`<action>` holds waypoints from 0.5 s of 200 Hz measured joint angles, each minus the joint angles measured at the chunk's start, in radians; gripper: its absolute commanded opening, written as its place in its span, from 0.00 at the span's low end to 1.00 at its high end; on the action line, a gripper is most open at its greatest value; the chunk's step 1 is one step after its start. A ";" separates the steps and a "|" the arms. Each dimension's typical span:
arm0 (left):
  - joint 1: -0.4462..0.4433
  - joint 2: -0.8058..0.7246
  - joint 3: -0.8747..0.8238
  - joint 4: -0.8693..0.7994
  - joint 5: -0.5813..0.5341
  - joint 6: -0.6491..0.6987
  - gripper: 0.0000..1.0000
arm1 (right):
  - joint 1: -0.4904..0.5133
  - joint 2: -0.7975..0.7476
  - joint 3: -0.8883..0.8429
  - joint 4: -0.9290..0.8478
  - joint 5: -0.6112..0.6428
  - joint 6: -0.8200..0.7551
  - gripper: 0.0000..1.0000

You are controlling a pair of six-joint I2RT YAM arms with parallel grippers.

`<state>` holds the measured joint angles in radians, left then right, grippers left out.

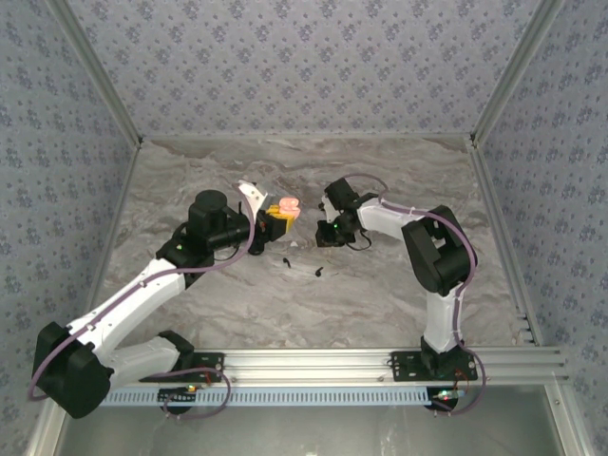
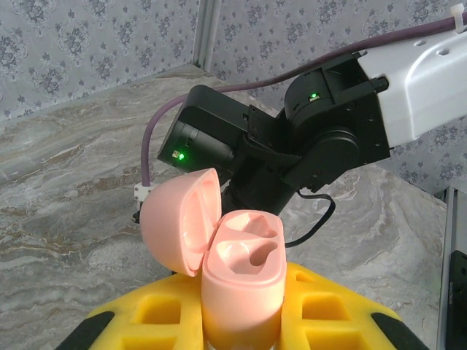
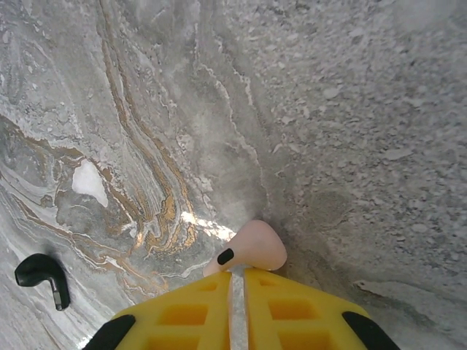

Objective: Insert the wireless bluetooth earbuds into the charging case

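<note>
With my right gripper point(image 3: 238, 288) pinched shut on a pale pink earbud point(image 3: 254, 246) above the middle of the table point(image 3: 350, 109), I should aim its stem at an empty-looking well of the open charging case point(image 2: 241, 281) clamped in my left gripper point(image 1: 274, 224), then lower gently.

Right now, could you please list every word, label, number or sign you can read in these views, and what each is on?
No text can be read anywhere.
The pink charging case, the pale pink earbud in the right gripper and the black earbud bear no print.
The right arm's housing carries a green light but no lettering.
</note>
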<state>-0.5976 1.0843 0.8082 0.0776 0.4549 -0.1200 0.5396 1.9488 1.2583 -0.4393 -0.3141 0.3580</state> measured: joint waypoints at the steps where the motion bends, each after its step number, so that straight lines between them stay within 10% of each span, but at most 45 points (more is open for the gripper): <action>1: 0.000 0.000 0.000 0.000 0.000 0.000 0.20 | 0.000 0.000 0.000 -0.001 0.001 0.000 0.15; 100: 0.000 -0.010 0.000 0.000 0.000 0.003 0.19 | 0.000 -0.029 0.075 -0.079 0.006 0.051 0.44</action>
<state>-0.5976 1.0744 0.8082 0.0780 0.4549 -0.1165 0.5396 1.9202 1.3331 -0.5186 -0.3084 0.4088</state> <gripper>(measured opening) 0.199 0.416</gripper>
